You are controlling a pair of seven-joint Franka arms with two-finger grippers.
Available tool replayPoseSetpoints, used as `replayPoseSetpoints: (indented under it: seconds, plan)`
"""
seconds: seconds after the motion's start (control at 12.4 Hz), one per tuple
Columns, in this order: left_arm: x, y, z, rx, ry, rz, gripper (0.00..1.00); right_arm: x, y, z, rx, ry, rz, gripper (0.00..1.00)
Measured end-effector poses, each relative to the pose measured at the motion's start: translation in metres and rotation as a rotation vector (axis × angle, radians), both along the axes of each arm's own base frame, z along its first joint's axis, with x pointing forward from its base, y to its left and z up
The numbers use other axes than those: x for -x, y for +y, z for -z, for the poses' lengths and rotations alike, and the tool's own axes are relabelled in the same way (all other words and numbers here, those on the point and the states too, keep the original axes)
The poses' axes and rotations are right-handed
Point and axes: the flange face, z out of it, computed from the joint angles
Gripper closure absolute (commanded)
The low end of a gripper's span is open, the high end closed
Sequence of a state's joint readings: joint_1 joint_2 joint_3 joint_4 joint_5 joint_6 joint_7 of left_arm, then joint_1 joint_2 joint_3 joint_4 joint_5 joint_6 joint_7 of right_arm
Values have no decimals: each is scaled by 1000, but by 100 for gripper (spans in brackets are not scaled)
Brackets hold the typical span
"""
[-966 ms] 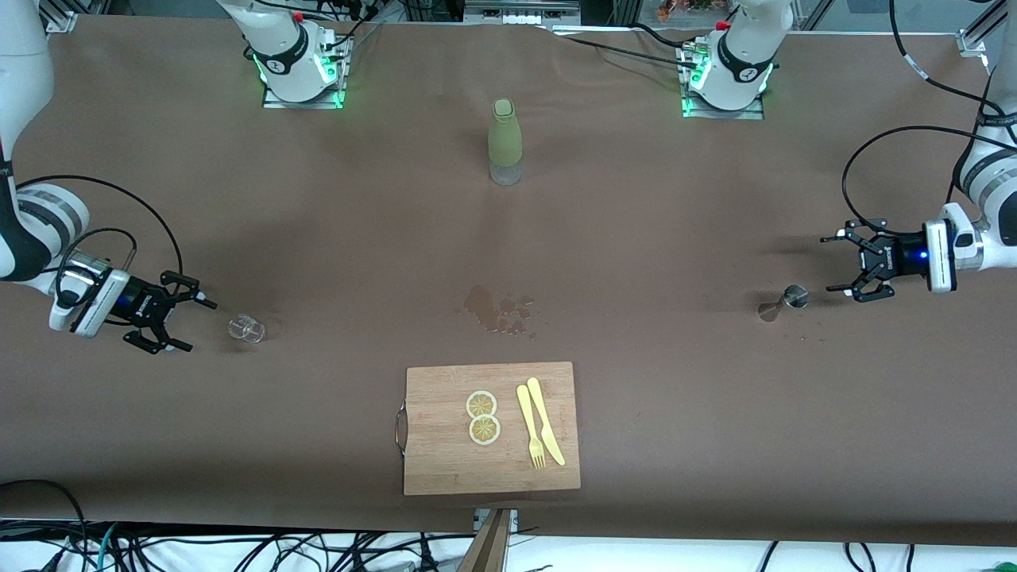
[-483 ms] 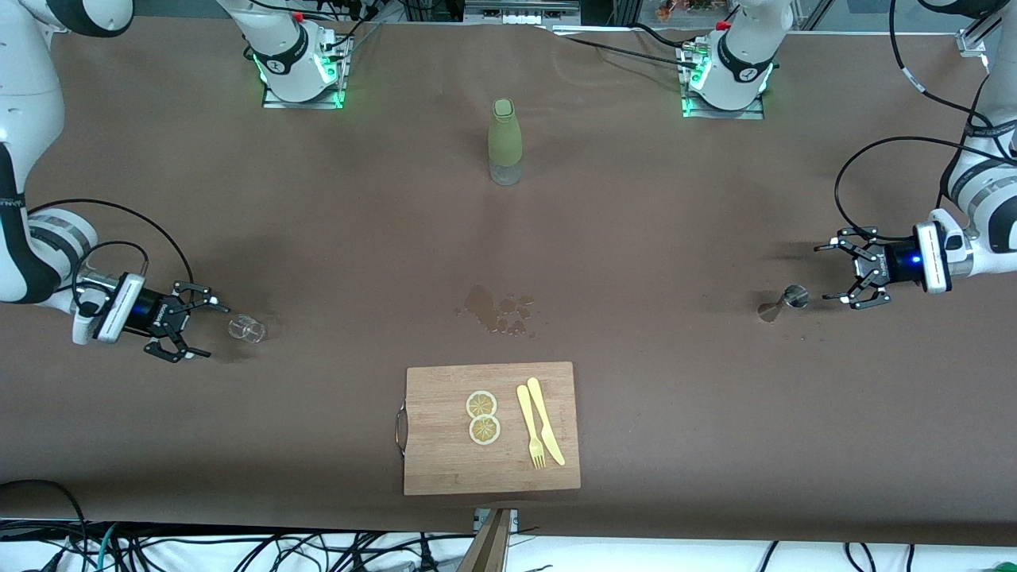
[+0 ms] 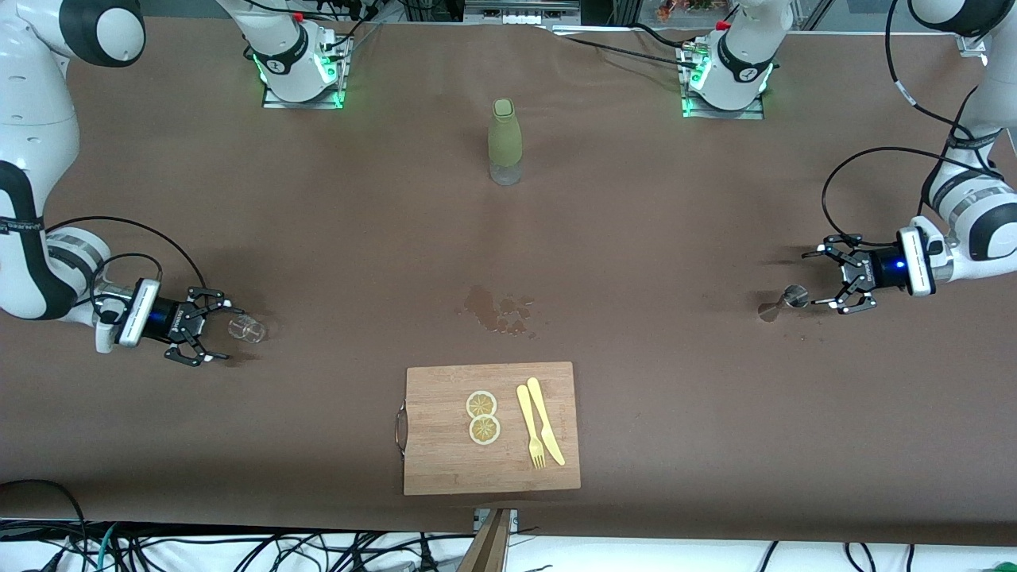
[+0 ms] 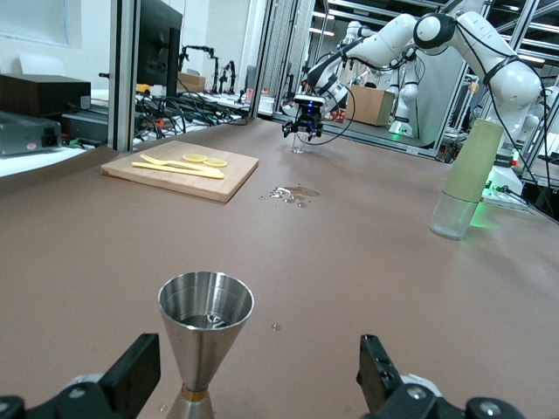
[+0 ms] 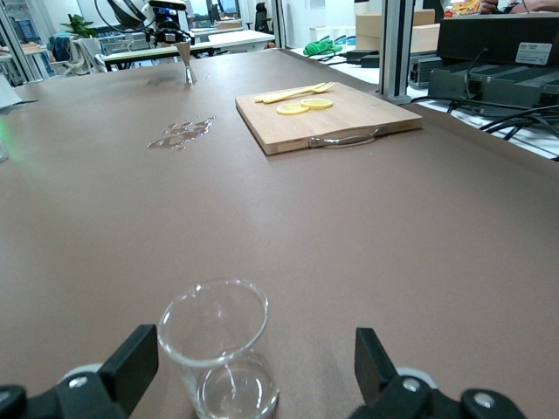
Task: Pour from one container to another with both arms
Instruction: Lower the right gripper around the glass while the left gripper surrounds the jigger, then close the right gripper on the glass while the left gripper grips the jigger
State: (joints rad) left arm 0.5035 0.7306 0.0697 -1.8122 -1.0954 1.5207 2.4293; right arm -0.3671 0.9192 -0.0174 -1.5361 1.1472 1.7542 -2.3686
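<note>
Front view: we take the cutting board (image 3: 492,429) as our ref; it sits near the table (image 3: 675,413) edge closest to the front cam, w/ two lemon slices (image 3: 482,417), a yellow fork (image 3: 530,426) and a yellow knife (image 3: 546,419) on it.

We see the left arm (image 3: 973,214) come in low at its own end of the table, farther from the cam than the board. The right arm (image 3: 40,230) does likewise at its end.

An olive-green bottle (image 3: 504,141) stands upright, well farther from the cam than the board, approx in line w/ it. A wet spill (image 3: 499,308) lies just farther from the cam than the board.

We find the left gripper (image 3: 824,280) low at the table, fingers spread wide, holding nothing; the steel jigger (image 3: 783,303) stands upright just in front of its fingertips, toward the left arm's end from the board. In the left wrist view the jigger (image 4: 203,339) sits between the spread fingers.

The right gripper (image 3: 221,327) is also low, fingers spread, empty; the clear glass cup (image 3: 246,327) stands at its tips, toward the right arm's end from the board. In the right wrist view the cup (image 5: 219,351) is upright between the fingers.
</note>
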Motion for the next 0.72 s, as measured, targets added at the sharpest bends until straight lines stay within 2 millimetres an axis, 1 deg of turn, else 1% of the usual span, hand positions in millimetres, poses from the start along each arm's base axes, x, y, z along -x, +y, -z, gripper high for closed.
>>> replayPoseSetpoints:
  seconds: [0.32, 0.48, 0.72]
  plan:
    - [-7, -8, 25, 14, -39, 8, 0, 0, 1, 7, -4, 2, -4, 0]
    - [-9, -9, 34, 12, -55, 11, 0, -1, 4, 10, -8, 3, -8, 0]
    - [-14, -13, 42, 11, -91, 1, 0, -3, 13, 14, -12, 5, -22, 2]
